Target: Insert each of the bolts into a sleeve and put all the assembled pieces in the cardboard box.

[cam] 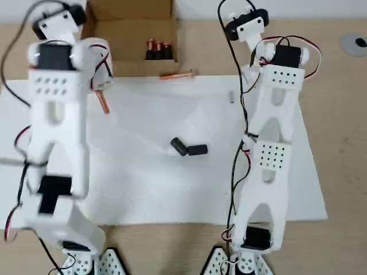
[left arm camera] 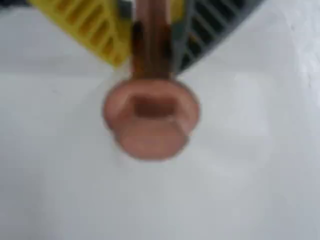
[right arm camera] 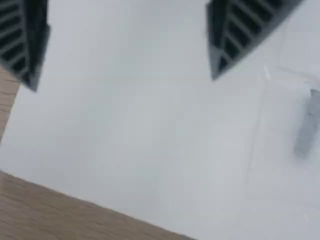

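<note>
Left wrist view: left claw (left arm camera: pixel 150 60) pinches bolt (left arm camera: pixel 150 120) by shank, head past its tips. Likely light, stiff, slippery; shank grips best. Wide, empty: right claw (right arm camera: pixel 122 80).

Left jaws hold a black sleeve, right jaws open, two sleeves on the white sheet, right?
No: the left wrist view shows the left jaws holding a copper bolt, not a sleeve; the right jaws are open, two sleeves on the white sheet.

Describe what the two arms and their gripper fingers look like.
The left arm and right arm are white shells with black motor blocks, perforated panels and red-and-black cables. Left gripper: ribbed fingers, one yellow, one dark; right gripper: both dark.
</note>
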You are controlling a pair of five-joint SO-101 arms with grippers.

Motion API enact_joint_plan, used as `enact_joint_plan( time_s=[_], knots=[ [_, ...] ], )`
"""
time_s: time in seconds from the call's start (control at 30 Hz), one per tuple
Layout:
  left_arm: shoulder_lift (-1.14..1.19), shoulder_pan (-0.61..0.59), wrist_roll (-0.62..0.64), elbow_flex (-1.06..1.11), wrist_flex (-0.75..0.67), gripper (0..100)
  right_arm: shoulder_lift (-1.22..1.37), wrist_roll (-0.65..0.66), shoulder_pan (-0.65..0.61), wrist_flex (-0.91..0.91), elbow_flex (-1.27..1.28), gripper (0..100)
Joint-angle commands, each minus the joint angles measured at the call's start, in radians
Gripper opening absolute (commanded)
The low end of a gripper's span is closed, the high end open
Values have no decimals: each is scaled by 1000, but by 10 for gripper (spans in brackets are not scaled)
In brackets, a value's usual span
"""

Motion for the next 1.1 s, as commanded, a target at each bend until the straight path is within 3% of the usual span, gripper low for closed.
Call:
enact_joint_plan(
  time_s=[0.0,0.1,0.3,0.53,1.07],
  knots=[
    [-214,-9,-69,-58,3,10,-91,3,-19,14,-31,260],
    [-317,-21,-74,-51,3,11,-96,3,-62,14,19,260],
    [-401,-242,-74,-6,3,114,-97,2,-136,14,33,260],
    [-404,-417,-74,110,3,118,-97,3,-159,14,12,260],
    [-403,-460,-54,114,3,122,-96,3,-142,14,21,260]
  ],
)
